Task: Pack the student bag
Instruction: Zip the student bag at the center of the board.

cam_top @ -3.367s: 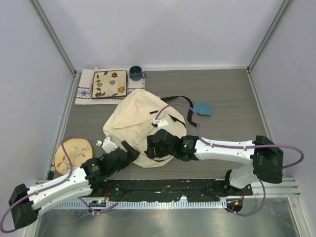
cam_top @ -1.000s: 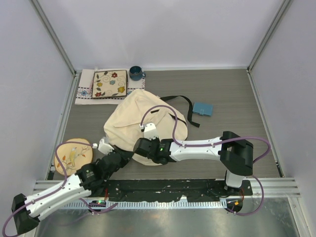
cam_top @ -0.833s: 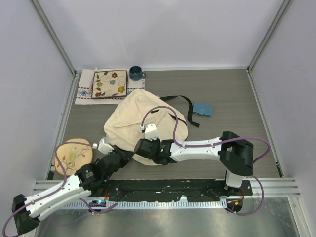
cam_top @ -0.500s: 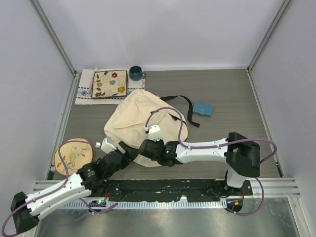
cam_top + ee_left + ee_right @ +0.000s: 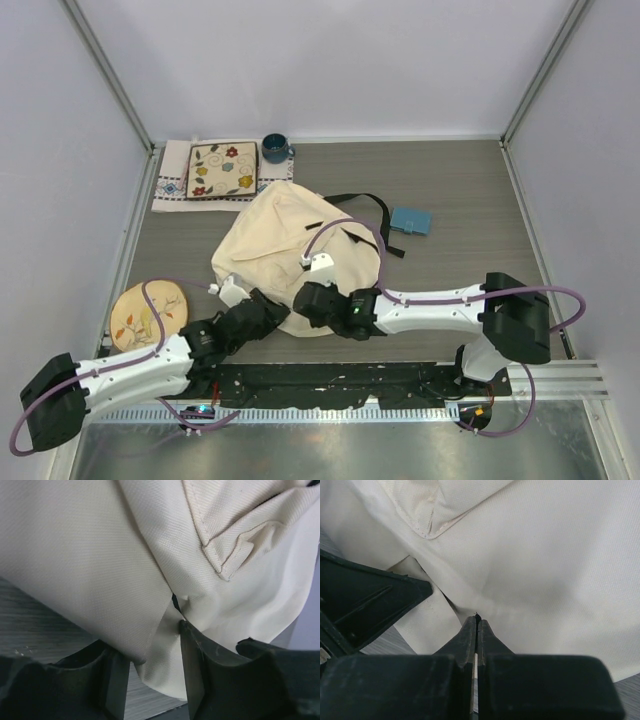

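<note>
Left hand [image 5: 150, 647] is opened around a fold of the student bag [image 5: 285, 235]; right hand [image 5: 476, 621] is closed against its fabric.

Table [image 5: 460, 180] is carrying: student bag [image 5: 275, 235] centre | embroidered cloth [image 5: 172, 185], blue mug [image 5: 275, 149] far-left | blue square pad [image 5: 411, 220] right | round floral plate [image 5: 130, 320] near-left

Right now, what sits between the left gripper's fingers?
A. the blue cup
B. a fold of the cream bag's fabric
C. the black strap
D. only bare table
B: in the left wrist view, the left gripper stands open with a fold of the student bag hanging down between its jaws.
</note>
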{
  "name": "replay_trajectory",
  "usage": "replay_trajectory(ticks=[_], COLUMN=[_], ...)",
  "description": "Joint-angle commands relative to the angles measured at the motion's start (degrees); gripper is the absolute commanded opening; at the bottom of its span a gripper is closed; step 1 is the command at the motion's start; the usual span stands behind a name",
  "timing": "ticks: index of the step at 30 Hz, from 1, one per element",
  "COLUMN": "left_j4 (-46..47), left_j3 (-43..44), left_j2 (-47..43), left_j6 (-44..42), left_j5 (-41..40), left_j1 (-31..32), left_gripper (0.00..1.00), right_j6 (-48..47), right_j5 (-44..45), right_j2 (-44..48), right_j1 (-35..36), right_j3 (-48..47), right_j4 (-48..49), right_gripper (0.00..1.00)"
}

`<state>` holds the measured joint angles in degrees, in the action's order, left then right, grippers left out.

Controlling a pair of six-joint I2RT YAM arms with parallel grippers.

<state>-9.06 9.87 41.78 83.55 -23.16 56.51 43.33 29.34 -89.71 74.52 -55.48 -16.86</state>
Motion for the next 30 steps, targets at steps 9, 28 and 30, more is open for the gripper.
replay_trajectory(ticks=[9,28,30], left_j4=[-0.59,-23.55,-23.20], left_j3=[-0.28,0.33,0.85], left_j2=[-1.78,-18.41,-17.35], left_j6=[1.70,0.30,-0.23], left_j5=[-5.14,-8.92,-9.18], left_j1=[0.09,-1.32,-1.32], left_gripper=[0.00,0.00,0.00], right_j6=[1.66,4.66,4.83], right_j5=[0.18,4.58,4.23], right_j2=[5.15,13.42,14.83], right_j1=[0.19,0.19,0.19], right_j3=[4.32,10.66,11.10], right_j4=[3.33,1.13,0.95], right_gripper=[0.01,0.01,0.01])
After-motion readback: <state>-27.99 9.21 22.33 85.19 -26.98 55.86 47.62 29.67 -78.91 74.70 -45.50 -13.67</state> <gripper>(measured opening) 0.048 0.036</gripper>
